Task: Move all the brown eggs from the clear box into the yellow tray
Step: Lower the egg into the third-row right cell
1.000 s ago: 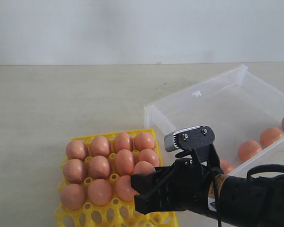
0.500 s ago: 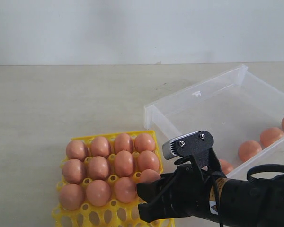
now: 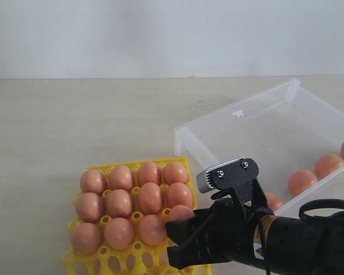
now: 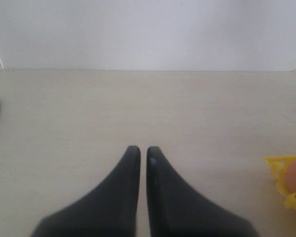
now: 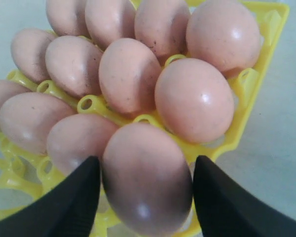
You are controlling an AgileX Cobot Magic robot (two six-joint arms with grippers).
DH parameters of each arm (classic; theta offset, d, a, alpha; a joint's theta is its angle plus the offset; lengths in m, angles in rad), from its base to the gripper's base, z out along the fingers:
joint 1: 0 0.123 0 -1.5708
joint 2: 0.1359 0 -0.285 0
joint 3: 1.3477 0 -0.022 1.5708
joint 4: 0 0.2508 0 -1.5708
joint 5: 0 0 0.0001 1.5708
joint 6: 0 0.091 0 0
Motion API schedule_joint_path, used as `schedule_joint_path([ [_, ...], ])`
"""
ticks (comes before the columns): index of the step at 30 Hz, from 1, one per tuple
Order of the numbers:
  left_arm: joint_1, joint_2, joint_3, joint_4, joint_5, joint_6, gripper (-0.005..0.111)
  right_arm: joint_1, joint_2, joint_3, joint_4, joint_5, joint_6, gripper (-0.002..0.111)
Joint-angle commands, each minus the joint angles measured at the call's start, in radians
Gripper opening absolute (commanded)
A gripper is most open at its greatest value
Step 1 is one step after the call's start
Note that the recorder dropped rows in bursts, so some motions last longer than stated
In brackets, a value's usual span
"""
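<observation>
Over the last second your right pincer [image 5: 146,162] has dropped a little toward the lower right of the exterior frame, carrying its smooth reddish-brown egg [image 5: 147,185] down with it. In the last half second it has barely moved. You can judge from this that the descent is over and the egg is at or very near its cup, so letting go is the step in hand.

The pincer has loosened around that egg: in the right wrist view the two black fingers [image 5: 64,202] sit at either flank of the shell. The egg is at the right end of the third row of the bright yellow lattice plastic egg tray [image 3: 132,259], which lies at the lower left of the exterior frame. Eleven other brown eggs [image 3: 119,202] already fill the cups beside and behind it. You cannot tell whether the shell rests in its cup, because its underside is hidden.

The large clear shallow plastic box [image 3: 195,146] lies at the right of that frame. Four eggs [image 3: 303,181] show along its near wall, one half hidden behind the arm, so several trips probably remain.

Your left pincer [image 4: 139,150] is pressed together and empty over bare tabletop [image 4: 89,108].
</observation>
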Motion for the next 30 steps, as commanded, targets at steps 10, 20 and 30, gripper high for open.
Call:
schedule_joint_path([
  [10,0.003,-0.002,-0.001,-0.005,-0.005,0.007,0.004,0.000,0.002,-0.004,0.001,-0.015,-0.009,0.057],
  [20,0.003,-0.002,-0.001,-0.005,-0.005,0.007,0.004,0.000,0.000,-0.004,0.001,-0.032,-0.009,0.057],
  [30,0.003,-0.002,-0.001,-0.005,-0.005,0.007,0.004,0.000,0.000,-0.004,0.001,-0.065,-0.056,0.066],
])
